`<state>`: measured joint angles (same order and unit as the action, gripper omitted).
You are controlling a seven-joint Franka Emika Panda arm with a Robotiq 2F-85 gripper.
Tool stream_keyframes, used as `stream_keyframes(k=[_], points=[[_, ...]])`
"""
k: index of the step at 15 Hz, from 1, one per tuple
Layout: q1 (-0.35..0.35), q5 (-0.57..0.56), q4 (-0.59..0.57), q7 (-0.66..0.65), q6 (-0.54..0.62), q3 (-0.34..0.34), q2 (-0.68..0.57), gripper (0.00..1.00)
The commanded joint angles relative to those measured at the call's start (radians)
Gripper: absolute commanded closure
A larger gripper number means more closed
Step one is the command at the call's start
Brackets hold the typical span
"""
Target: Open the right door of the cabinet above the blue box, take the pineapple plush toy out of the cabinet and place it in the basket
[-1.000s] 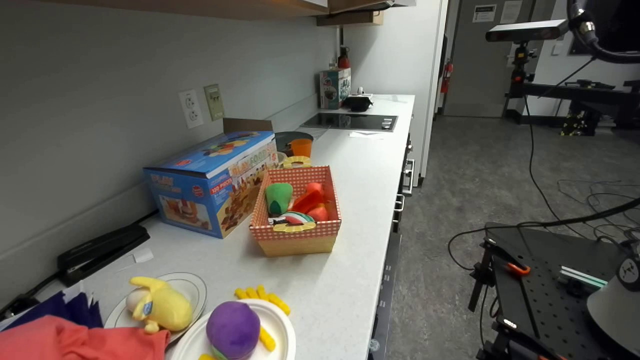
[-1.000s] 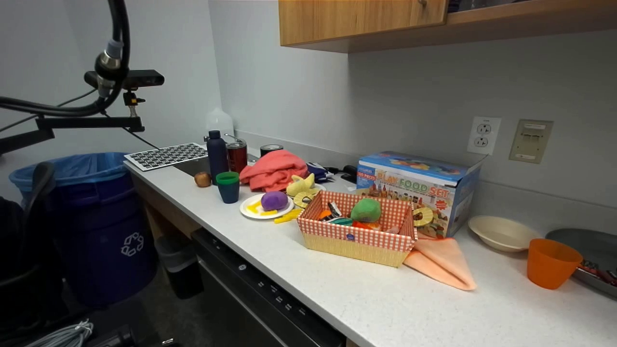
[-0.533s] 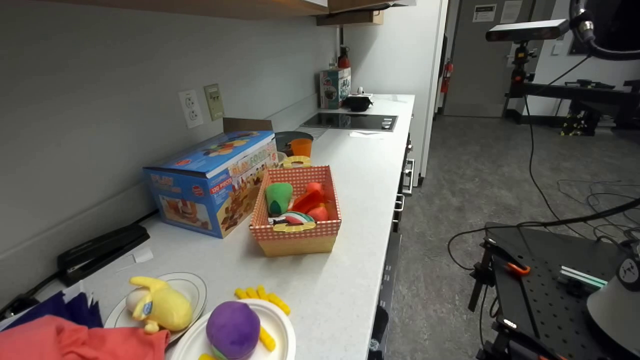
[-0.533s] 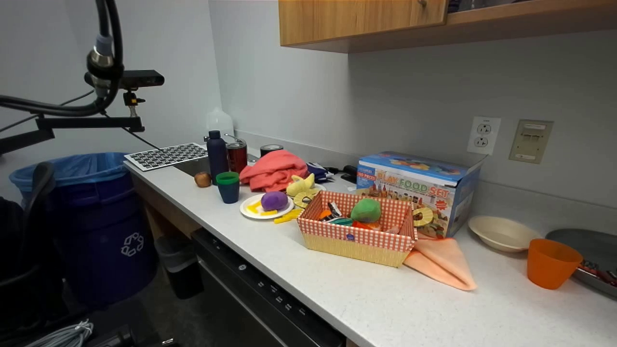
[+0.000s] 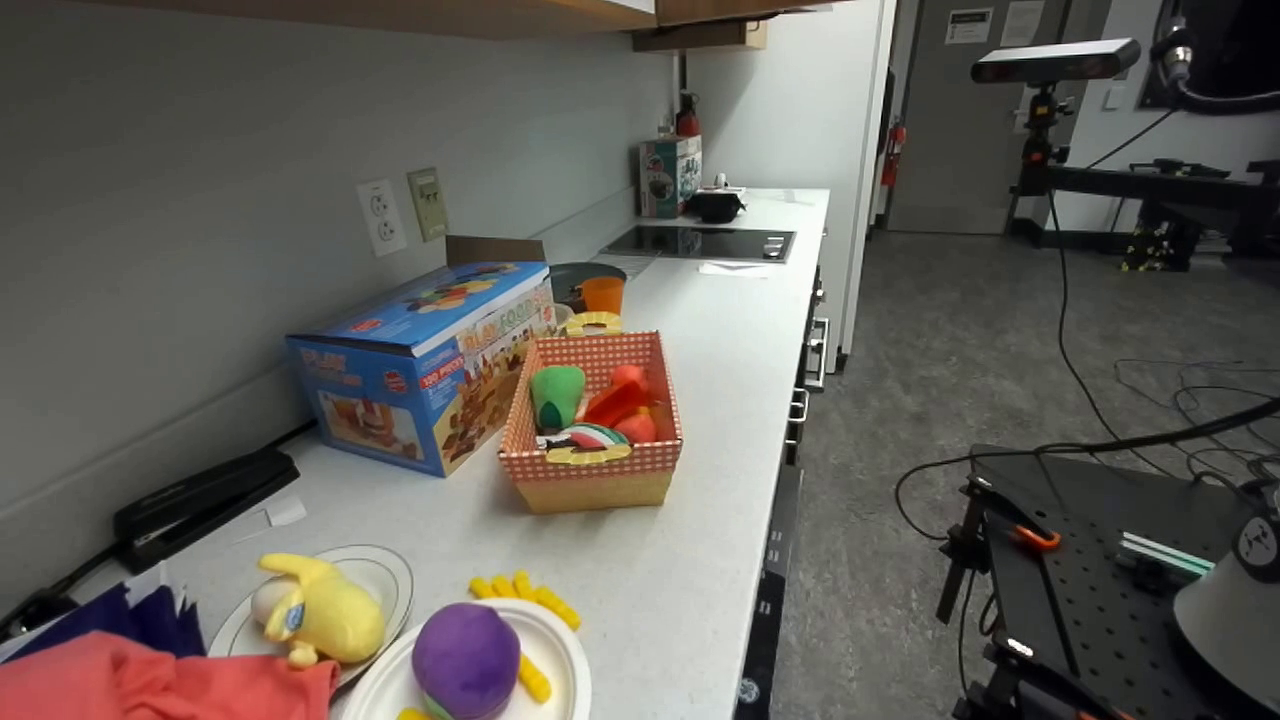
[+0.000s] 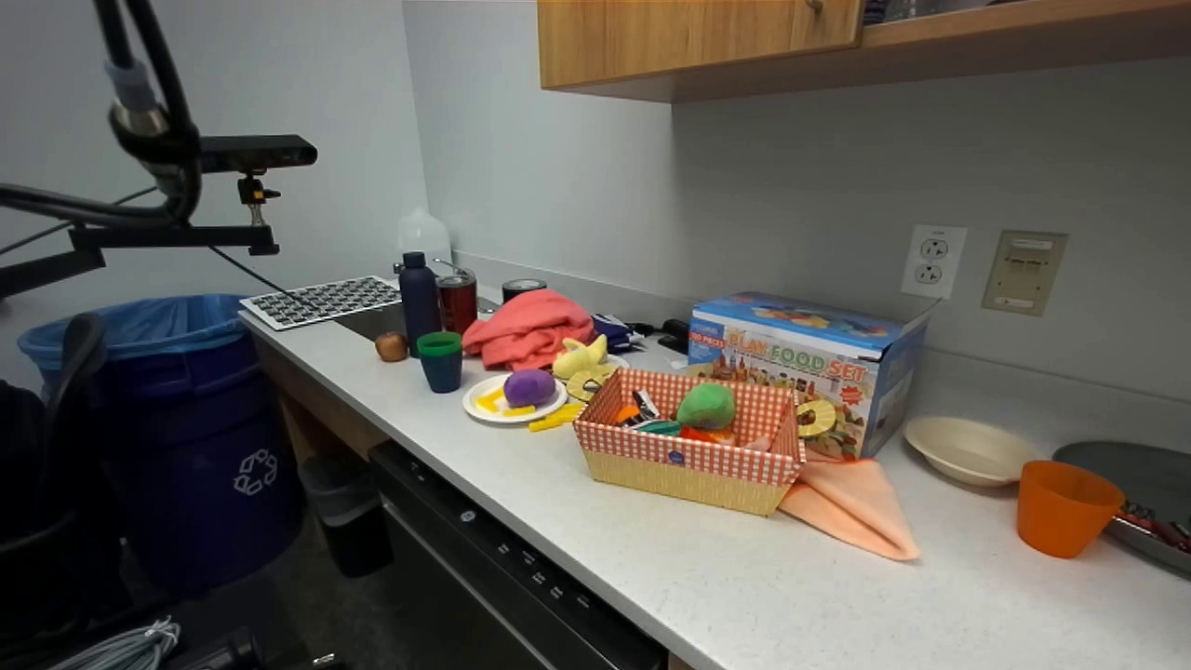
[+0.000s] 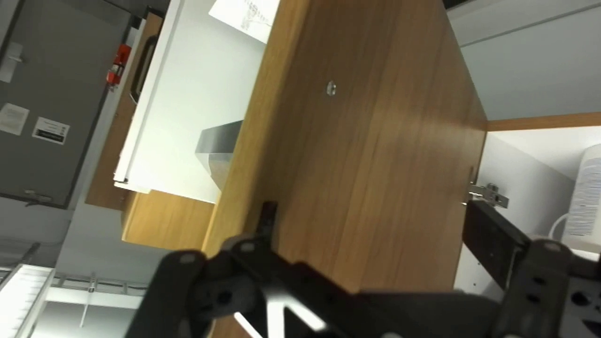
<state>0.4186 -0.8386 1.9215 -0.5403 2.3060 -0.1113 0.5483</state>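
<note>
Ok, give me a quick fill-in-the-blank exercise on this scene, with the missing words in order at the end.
1. In the wrist view, the cabinet door is not shut but ____.
2. The front of the blue box reads "PLAY ____ SET".
3. The plate with yellow sticks also holds a round plush, coloured ____.
4. In the basket, the toy nearest the blue box is ____.
Missing words: open; FOOD; purple; green.

The black cable with its metal connector has swung farther from the overhead cabinet, tilting more. In an exterior view, the cabinet door has shifted slightly, and the dishwasher front has darkened at its near end.
</note>
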Motion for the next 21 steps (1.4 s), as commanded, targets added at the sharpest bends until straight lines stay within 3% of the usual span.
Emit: stream_keyframes(k=[1,5,10,21], points=[[0.049,-0.101,0.017,-0.090,0.029,-0.006,-0.004,0.00],[0.078,-0.326,0.026,-0.265,0.028,0.003,-0.033,0.00],[0.019,-0.541,0.033,-0.440,-0.025,-0.031,-0.076,0.00],[-0.057,-0.677,0.049,-0.503,-0.110,-0.126,-0.126,0.00]])
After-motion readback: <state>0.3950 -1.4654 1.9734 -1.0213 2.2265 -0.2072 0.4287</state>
